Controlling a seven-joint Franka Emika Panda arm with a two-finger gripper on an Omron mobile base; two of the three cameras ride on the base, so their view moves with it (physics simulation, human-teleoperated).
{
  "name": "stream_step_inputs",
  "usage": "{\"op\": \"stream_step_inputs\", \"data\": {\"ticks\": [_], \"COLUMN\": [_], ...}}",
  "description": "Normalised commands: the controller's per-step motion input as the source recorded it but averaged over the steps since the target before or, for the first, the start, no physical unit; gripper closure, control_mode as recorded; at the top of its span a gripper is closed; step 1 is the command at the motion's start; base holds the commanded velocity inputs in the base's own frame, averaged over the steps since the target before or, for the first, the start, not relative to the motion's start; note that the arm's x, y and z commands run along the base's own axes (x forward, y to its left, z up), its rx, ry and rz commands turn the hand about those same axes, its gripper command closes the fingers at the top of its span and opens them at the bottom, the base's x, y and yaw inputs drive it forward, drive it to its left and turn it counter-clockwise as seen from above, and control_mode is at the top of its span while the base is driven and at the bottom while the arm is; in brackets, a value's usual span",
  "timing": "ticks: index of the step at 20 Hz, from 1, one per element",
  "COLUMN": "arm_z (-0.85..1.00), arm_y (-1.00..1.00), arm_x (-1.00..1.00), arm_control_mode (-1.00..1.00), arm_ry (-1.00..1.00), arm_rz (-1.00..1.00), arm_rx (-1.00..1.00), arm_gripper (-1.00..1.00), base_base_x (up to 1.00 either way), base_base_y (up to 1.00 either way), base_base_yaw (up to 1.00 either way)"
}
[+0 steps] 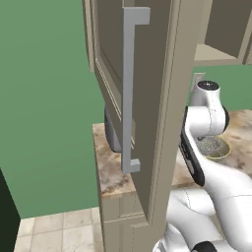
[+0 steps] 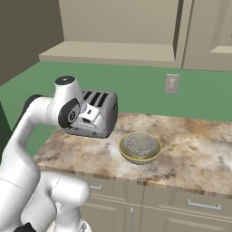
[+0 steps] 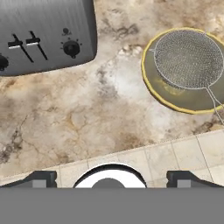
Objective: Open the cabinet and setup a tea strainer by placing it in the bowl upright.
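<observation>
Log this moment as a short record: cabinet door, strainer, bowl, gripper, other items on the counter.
cabinet door: the cabinet stands swung open, its bar handle facing the left base camera
tea strainer: the tea strainer sits in the bowl, mesh cup facing up
bowl: the bowl rests on the counter, right of the toaster in the right base view
gripper: the gripper is open, holding nothing, apart from the bowl
other items: the toaster on the counter
</observation>
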Motion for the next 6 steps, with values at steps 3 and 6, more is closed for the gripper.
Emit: {"op": "stream_step_inputs", "data": {"ticks": [3,6], "arm_z": [0.80,0.43], "arm_y": [0.24,0.36], "arm_x": [-0.13,-0.15], "arm_control_mode": [-1.00,-1.00], "arm_ry": [-0.03,0.00], "arm_rz": [0.00,0.04], "arm_rx": [0.10,0.03], "arm_gripper": [-1.00,-1.00], "base_base_x": [0.00,0.00], "base_base_y": [0.00,0.00], "base_base_yaw": [0.00,0.00]}}
